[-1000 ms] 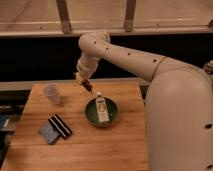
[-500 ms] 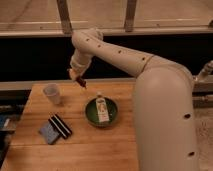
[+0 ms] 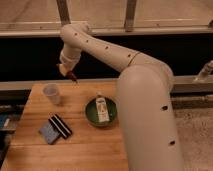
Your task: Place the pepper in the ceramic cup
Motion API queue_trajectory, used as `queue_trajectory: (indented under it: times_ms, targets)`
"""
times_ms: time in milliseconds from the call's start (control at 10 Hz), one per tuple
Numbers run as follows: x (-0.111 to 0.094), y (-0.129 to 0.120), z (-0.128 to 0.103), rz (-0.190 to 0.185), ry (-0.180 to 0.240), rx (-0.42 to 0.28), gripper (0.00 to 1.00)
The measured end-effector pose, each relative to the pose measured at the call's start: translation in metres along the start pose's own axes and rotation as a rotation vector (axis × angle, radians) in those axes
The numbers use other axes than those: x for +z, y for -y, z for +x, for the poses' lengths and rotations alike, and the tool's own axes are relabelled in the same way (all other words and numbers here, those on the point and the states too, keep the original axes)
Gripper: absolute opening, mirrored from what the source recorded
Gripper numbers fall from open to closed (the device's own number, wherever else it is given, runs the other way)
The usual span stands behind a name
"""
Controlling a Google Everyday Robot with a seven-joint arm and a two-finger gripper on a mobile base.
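the carrying step is judged to be in hand. the wooden table [image 3: 90, 150] is seen beneath the ceramic cup [image 3: 52, 93], and the green bowl [image 3: 88, 115], with a white bottle [image 3: 102, 110] laid in it, is set near the cup. the gripper [image 3: 68, 74] is held above the cup, slightly toward the bowl's side, and is pinched on the pepper [image 3: 73, 77]. a short shift over the cup's rim, a lowering and a release are called for next. the pepper is seen as small, dark red and tapered, pointed downward.
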Motion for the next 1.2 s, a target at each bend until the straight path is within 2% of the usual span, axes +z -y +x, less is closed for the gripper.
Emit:
queue_trajectory:
  times_ms: [200,500,800,1200]
  targets:
    - [0.006,-0.008,-0.016,-0.02,0.016,-0.031,0.0]
    - [0.017,-0.016,-0.027,-0.059,0.039,-0.059,0.0]
    - [0.03,-0.027,-0.037,-0.095,0.04,-0.086,0.0]
    - [0.042,-0.041,-0.049,-0.12,0.028,-0.122,0.0]
